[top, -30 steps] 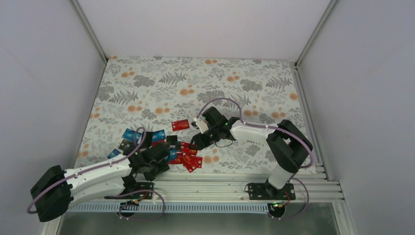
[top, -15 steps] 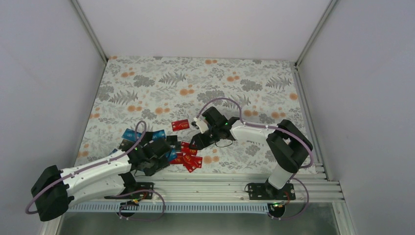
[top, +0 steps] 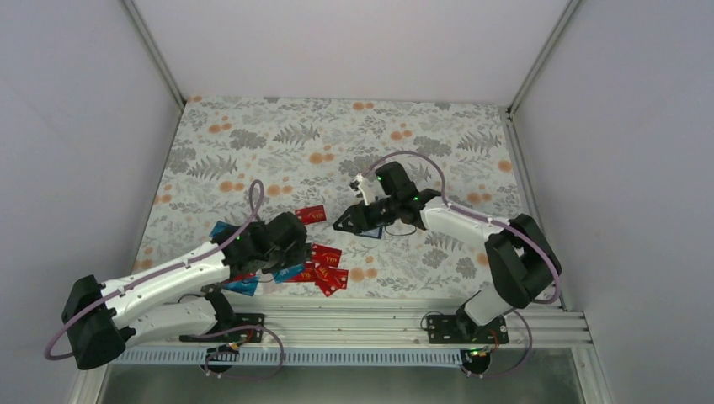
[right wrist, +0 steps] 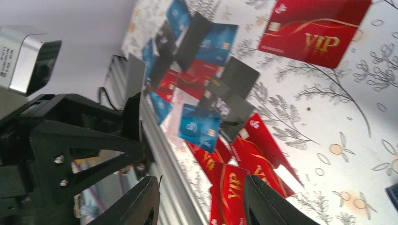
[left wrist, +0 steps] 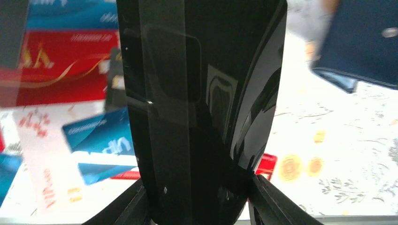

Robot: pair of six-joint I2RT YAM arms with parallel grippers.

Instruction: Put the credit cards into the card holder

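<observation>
Left gripper (left wrist: 201,204) clamped on glossy black plastic card (left wrist: 206,93), upright, rounded corners. Right gripper (right wrist: 202,187) jaws half apart, nothing between. Dark navy squarish card holder (top: 374,231) just beside right gripper, over floral cloth (top: 337,135); contact unclear. Scattered red plastic cards (right wrist: 315,29) lettered gold "VIP".

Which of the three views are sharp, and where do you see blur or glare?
Top external: sharp, evenly lit. Left wrist: the black card close to the lens shows glossy reflections; the card holder and the white card are blurred. Right wrist: mostly sharp, the red VIP card readable.
</observation>
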